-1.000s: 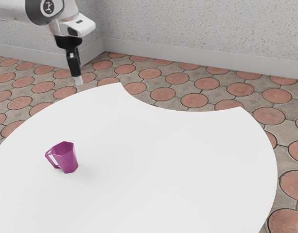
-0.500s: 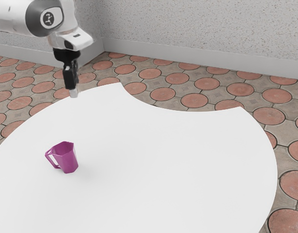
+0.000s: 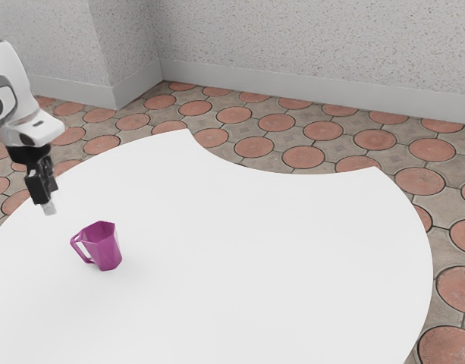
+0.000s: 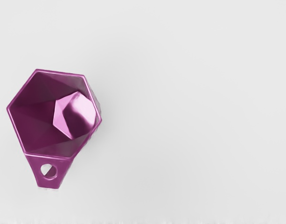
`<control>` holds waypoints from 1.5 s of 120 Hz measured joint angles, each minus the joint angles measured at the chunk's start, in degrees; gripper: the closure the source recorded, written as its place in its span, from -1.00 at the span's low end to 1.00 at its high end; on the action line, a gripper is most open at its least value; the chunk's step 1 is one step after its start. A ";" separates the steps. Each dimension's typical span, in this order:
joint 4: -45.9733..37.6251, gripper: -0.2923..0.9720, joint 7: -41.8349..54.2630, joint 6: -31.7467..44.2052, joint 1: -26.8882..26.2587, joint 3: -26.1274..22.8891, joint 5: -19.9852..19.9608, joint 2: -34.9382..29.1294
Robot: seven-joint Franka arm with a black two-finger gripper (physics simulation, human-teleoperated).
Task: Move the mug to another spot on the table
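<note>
Because the end effector, whose opening cannot be determined, is held above and beside the upright mug on the worktop, the mug could be toppled by an off-centre descent.

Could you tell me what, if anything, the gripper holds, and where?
Nothing: the black gripper hangs apart from the purple faceted mug on the white table.
</note>
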 joint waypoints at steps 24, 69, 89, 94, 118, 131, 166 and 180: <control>-4.04 -0.54 7.59 8.48 -0.08 3.14 -0.44 1.80; -4.03 -0.54 18.04 16.74 0.66 6.26 -7.57 12.96; -3.44 -0.54 21.68 20.15 3.17 6.28 -12.74 17.65; -3.36 -0.54 22.45 20.92 3.52 6.28 -13.70 18.65; -3.28 -0.54 26.34 23.52 4.50 6.22 -16.05 21.72; -3.20 -0.54 28.29 24.26 3.04 6.13 -18.50 22.96; -2.46 -0.54 32.10 25.09 2.60 6.11 -22.61 25.94; -0.96 -0.54 33.18 25.30 2.31 6.06 -23.35 28.42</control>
